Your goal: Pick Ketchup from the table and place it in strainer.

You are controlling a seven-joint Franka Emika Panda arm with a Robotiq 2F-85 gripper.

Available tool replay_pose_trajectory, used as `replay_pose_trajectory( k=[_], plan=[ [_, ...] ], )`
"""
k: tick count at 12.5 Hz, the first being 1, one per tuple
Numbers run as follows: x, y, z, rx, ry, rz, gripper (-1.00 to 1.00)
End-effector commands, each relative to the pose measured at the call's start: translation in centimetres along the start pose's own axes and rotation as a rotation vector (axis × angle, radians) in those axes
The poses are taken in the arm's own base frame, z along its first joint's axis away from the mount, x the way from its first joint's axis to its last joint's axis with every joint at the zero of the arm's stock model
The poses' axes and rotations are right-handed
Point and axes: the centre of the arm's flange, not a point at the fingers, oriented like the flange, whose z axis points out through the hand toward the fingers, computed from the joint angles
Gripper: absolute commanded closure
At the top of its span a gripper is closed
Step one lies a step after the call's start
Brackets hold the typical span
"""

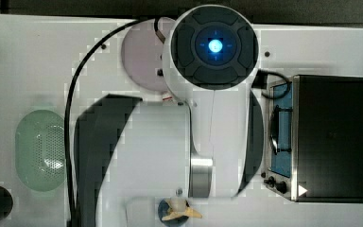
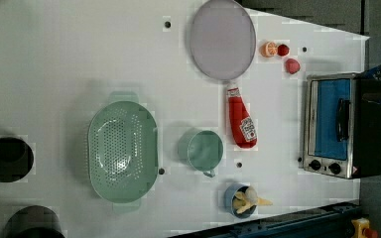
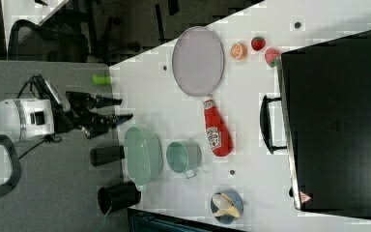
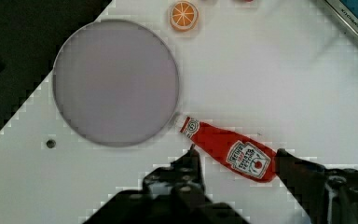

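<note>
My gripper [image 4: 235,161] hangs with its jaws parted wide and holding nothing, well above the worktop [image 2: 79,59]; in the wrist view the ketchup [image 4: 228,149] shows between my fingers [image 4: 186,168]. The bottle lies flat, its cap touching the grey-lilac plate [image 2: 222,39], just beside the teal cup [image 2: 204,150]. The strainer [image 2: 123,151] sits beyond the cup. In the top view my arm [image 1: 212,94] hides the bottle.

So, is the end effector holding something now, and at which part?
Nothing is held. The end effector is open, well above the table, and the ketchup lies flat on the table below it, untouched.
</note>
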Motion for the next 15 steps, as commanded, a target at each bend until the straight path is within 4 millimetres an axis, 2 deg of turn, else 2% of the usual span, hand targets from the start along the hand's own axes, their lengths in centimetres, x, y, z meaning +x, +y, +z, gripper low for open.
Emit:
replay_pose_trajectory(
  k=[1, 3, 5, 7, 12, 15],
  plan=[
    [-5.2, 8.9, -5.6, -0.067, -0.064, 0.06, -0.59],
    [-5.3, 8.6, -4.5, -0.083, -0.078, 0.049, -0.99],
    [-5.5, 7.7, -2.1, -0.109, -0.102, -0.01, -1.0],
    [-5.4, 6.2, 1.1, -0.119, -0.116, -0.103, -1.0],
    [-4.5, 3.1, 11.2, -0.098, -0.127, -0.359, -1.0],
    [-4.3, 2.3, 17.6, -0.073, -0.131, -0.562, -1.0]
  ],
)
